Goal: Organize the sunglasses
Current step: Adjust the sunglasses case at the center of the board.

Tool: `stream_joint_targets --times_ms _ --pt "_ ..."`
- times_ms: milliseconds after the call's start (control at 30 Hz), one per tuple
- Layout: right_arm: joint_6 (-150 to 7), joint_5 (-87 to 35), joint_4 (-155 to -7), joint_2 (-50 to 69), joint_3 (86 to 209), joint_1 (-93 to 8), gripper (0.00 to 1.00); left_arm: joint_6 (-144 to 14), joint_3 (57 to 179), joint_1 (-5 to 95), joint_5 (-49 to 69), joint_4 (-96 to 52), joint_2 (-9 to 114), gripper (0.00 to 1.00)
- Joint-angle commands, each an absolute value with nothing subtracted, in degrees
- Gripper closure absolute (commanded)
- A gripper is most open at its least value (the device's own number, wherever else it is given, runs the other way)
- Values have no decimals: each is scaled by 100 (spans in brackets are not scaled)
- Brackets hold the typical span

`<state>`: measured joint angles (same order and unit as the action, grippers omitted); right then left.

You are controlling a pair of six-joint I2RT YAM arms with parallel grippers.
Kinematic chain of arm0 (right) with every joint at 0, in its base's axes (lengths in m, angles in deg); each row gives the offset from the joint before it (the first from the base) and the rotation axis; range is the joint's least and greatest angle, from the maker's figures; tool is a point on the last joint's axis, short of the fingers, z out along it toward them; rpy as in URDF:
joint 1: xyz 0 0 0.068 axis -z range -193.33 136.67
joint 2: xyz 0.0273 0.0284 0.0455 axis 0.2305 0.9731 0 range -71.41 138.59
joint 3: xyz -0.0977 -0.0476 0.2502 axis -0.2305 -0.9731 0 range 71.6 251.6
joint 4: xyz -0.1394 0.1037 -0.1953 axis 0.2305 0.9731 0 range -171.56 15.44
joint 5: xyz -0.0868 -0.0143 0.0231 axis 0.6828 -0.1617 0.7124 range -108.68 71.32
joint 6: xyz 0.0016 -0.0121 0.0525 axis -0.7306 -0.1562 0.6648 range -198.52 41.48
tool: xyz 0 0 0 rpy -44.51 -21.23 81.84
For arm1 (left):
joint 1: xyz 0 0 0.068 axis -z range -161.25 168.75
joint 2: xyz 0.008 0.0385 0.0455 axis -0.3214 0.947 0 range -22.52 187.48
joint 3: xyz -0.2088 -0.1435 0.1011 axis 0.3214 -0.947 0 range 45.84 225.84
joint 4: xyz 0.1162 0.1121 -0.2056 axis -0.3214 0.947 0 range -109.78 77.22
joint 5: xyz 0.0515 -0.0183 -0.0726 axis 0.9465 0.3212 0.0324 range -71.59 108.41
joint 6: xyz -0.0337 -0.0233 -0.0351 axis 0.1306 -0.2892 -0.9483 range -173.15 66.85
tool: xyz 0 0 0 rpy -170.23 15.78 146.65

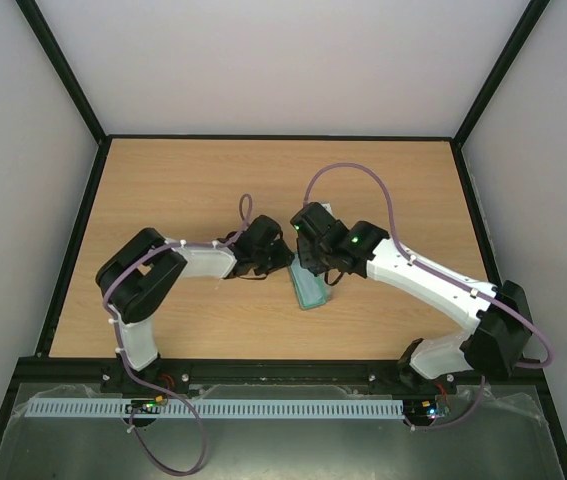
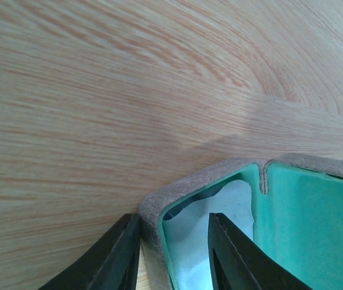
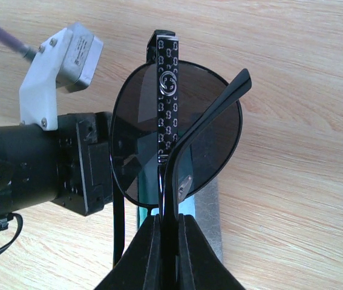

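My right gripper is shut on the folded temple arms of the sunglasses, which have dark rounded lenses and a thin dark frame. It holds them upright just above the open grey case. The case lies at mid-table and has a teal lining. A light blue cloth lies inside it. My left gripper straddles the case's grey wall: one finger touches the outside, the other stands inside with a gap. In the top view both grippers, left and right, meet over the case, and the sunglasses are hidden.
The left wrist and its camera mount sit close on the left of the sunglasses. The wooden table is walled at the back and on both sides by black-framed panels.
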<state>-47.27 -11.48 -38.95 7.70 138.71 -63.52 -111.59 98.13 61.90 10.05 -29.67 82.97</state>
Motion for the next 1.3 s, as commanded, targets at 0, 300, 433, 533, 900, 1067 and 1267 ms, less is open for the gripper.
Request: stream_joint_targets --times_ms 0,300,433,533,900,1067,1267 --pt "-4729 -1148 -4033 685 13785 -6324 99 -11074 10015 6190 1151 -2718 8538 66" --pt "-4562 -1145 -3951 757 13910 -6317 99 -10941 10002 5897 1029 -2970 8416 65" --pt "-4507 -1316 -3971 760 13968 -6320 99 -11006 9679 5746 964 -3264 8142 62" --pt "-4482 -1561 -4034 792 13958 -6325 99 -11029 9245 5545 934 -3352 7691 58" --pt "-4456 -1546 -3747 1648 13955 -6538 99 -10769 8139 4926 880 -2661 5822 39" --pt "-4344 -1187 -3533 2256 14308 -6768 99 -10712 7951 4877 905 -2471 5443 38" --pt "-4272 -771 -3374 2899 14502 -7050 99 -10662 7889 4795 865 -2361 5254 38"
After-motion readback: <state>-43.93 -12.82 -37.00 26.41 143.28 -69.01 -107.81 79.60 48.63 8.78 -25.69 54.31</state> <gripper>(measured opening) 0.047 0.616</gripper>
